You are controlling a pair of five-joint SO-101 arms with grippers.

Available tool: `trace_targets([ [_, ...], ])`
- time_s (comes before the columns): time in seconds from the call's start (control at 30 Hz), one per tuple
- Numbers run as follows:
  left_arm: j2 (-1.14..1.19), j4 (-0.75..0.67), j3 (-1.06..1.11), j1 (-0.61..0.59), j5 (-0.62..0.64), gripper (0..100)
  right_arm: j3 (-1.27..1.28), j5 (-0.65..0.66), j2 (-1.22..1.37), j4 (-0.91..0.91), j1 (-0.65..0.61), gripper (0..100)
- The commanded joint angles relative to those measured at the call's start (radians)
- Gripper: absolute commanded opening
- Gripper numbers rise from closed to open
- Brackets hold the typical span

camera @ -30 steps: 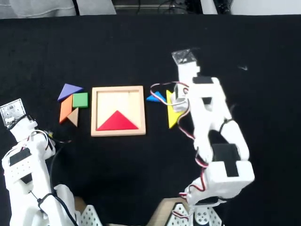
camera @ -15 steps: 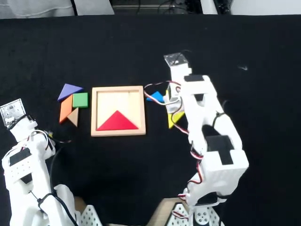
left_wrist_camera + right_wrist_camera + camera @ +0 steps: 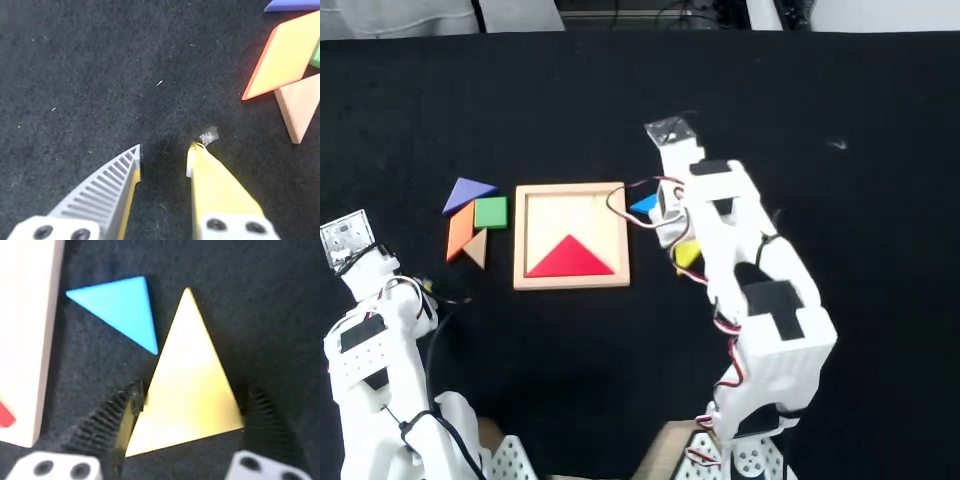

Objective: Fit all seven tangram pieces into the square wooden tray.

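- Yellow triangle point(image 3: 187, 385) is straddled by the right jaws. They are spread wide, one on each side of it, and nothing is clamped yet. The piece lies flat on the black surface point(image 3: 840, 100), near the tray point(image 3: 570, 188).
- Blue triangle point(image 3: 120, 307) lies between the yellow one and the tray wall. Whether its corner touches the yellow edge cannot be told. A closing pinch is judged likely to nudge it.
- Red triangle point(image 3: 570, 258) is already seated in the tray against one wall, so six pieces are left outside.
- Purple triangle point(image 3: 468, 192), green square point(image 3: 491, 212), orange parallelogram point(image 3: 459, 231) and tan triangle point(image 3: 476, 248) are clustered just beside the tray's other side, within the left arm's likely reach.
- Right arm point(image 3: 750, 290) is stretched forward and bent down over the yellow piece, with the wrist pointed steeply at the surface. The pose is judged suited to a top-down pinch.
- Left arm point(image 3: 370, 350) is folded back near the surface's corner, well apart from the tray. The left jaws are parted a little and nothing is held. They are aimed at bare surface near the orange and tan pieces.
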Motion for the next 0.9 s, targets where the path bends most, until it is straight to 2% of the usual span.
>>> trace_targets([
  [0.0,-0.008,-0.012,-0.007,0.01,-0.002,16,-0.041,-0.002,-0.004,-0.008,-0.003,18.5],
  [0.1,-0.008,-0.012,-0.007,0.01,-0.002,16,-0.05,0.0,-0.007,-0.006,-0.002,10.5],
  [0.4,-0.008,-0.012,-0.007,0.01,-0.002,16,-0.05,0.0,-0.024,-0.002,-0.005,9.9],
  [0.87,-0.008,-0.014,-0.007,0.01,-0.002,16,-0.027,-0.002,-0.185,0.132,-0.008,6.0],
])
